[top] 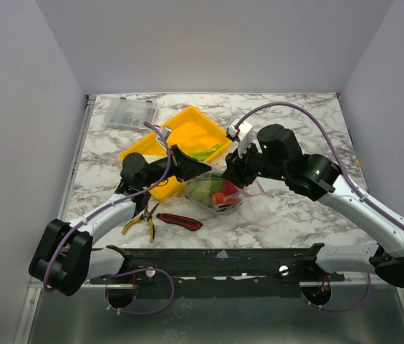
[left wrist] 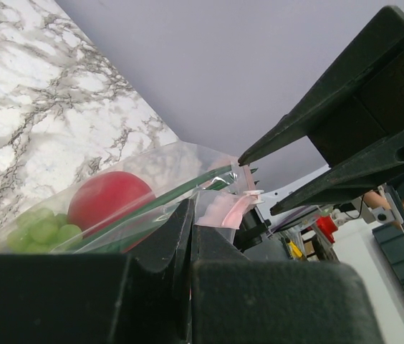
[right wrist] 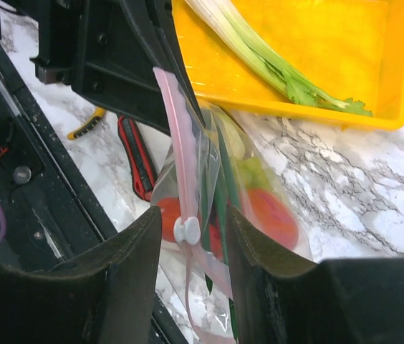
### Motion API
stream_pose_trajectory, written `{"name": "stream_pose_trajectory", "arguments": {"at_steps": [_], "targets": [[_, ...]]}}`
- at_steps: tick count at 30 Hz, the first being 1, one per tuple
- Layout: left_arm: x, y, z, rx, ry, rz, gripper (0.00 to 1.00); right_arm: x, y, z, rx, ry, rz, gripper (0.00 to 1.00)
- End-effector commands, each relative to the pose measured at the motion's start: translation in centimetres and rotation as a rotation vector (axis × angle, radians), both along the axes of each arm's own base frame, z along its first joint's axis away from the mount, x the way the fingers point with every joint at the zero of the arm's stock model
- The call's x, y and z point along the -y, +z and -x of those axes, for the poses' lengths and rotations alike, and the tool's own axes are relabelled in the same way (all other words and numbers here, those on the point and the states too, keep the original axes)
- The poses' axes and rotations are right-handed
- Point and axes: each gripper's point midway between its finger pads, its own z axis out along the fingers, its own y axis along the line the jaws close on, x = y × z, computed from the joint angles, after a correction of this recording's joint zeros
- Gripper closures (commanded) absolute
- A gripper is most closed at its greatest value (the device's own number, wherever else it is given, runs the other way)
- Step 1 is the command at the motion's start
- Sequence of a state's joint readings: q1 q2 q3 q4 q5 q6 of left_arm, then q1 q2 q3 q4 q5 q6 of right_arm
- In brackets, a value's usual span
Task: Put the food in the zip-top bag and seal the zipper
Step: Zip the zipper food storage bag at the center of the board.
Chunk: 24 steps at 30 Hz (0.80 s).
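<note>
While my left tool (left wrist: pixel 190 212) pinches the bag (right wrist: pixel 263 197) by its zipper (right wrist: pixel 175 136), my right tool (right wrist: pixel 193 231) stands spread around that pink strip.

We see a white table (top: pixel 288 215) veined in grey, a yellow tray (top: pixel 188 129), a clear zip-top bag (top: pixel 213 193) with pale pink zipper (right wrist: pixel 177 129), a red tomato (left wrist: pixel 109 201) and green grapes (left wrist: pixel 41 233), a white-green leek (right wrist: pixel 259 54), yellow-handled pliers (top: pixel 142 221), a red-black knife (top: pixel 180 221)

Marble table (top: pixel 295 215) bears tray (top: pixel 195 132), box (top: pixel 125 112), pliers (top: pixel 142 220), knife (top: pixel 180 221).
</note>
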<state>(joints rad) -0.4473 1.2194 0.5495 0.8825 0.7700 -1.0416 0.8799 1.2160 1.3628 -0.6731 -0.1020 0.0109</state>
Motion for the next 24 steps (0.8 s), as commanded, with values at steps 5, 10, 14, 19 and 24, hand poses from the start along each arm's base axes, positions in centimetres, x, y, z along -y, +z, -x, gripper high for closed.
{"name": "stream_pose_trajectory", "arguments": {"at_steps": [5, 10, 14, 19, 24], "targets": [[0.0, 1.8, 0.2, 0.04, -0.001, 0.022, 1.0, 0.6, -1.7, 0.7, 0.034, 0.054, 0.073, 0.58], [-0.1, 1.8, 0.3, 0.041, -0.002, 0.016, 1.0, 0.6, -2.2, 0.2, 0.039, 0.033, 0.103, 0.76], [-0.3, 1.3, 0.1, 0.05, 0.018, -0.034, 1.0, 0.5, -1.2, 0.2, 0.063, 0.031, 0.071, 0.94], [-1.6, 1.0, -0.1, 0.178, 0.116, -0.201, 0.64, 0.3, -0.6, -0.1, 0.073, 0.034, 0.064, 1.0], [-4.9, 3.1, -0.5, 0.458, 0.331, -0.318, 0.3, -0.5, -0.3, -0.1, 0.081, 0.071, 0.062, 1.0]]}}
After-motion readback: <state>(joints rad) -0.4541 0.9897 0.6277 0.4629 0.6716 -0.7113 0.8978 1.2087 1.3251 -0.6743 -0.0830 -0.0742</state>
